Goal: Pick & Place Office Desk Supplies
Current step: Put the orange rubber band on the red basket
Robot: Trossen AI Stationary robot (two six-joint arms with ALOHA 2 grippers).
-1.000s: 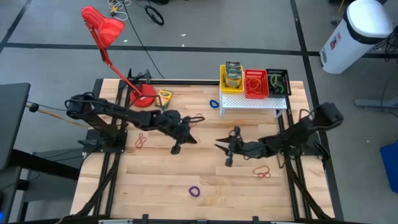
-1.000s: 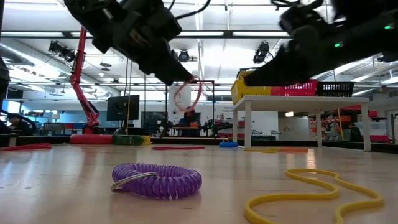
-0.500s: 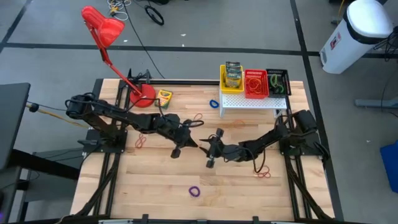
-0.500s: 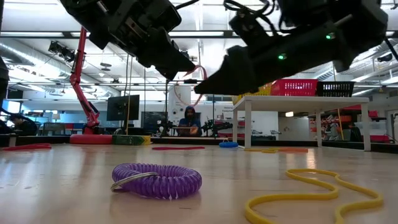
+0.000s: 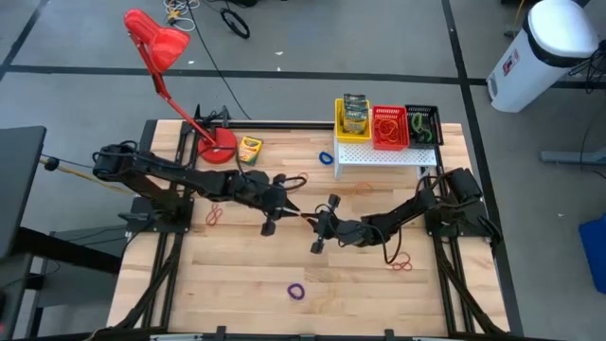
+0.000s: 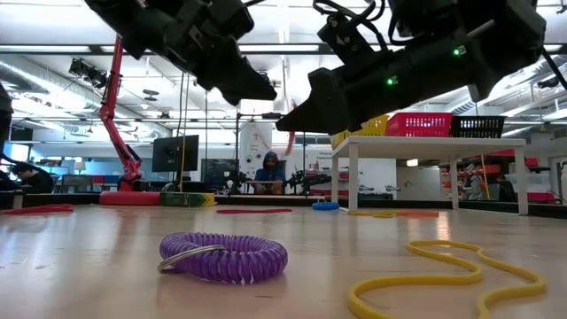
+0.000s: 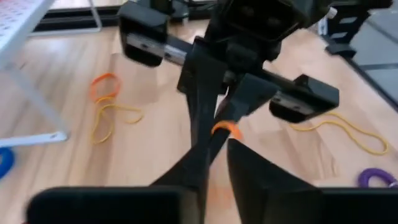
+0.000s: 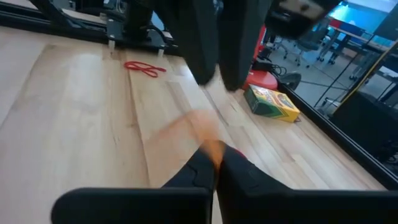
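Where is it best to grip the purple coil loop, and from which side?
Pinch the wall of the purple coil loop from straight above, one finger in its hole, one outside. It lies flat on the table, so its sides give little height, and a yellow band lies close beside it.

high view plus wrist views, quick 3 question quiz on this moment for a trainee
1. True or false: the purple coil lies on the white shelf.
2. Which basket stands in the middle on the shelf? A yellow, B red, C black.
3. What colour is the band that the right claw pinches mid-table?

Key: 1 false, it lies on the table. 2 B, the red basket. 3 orange.
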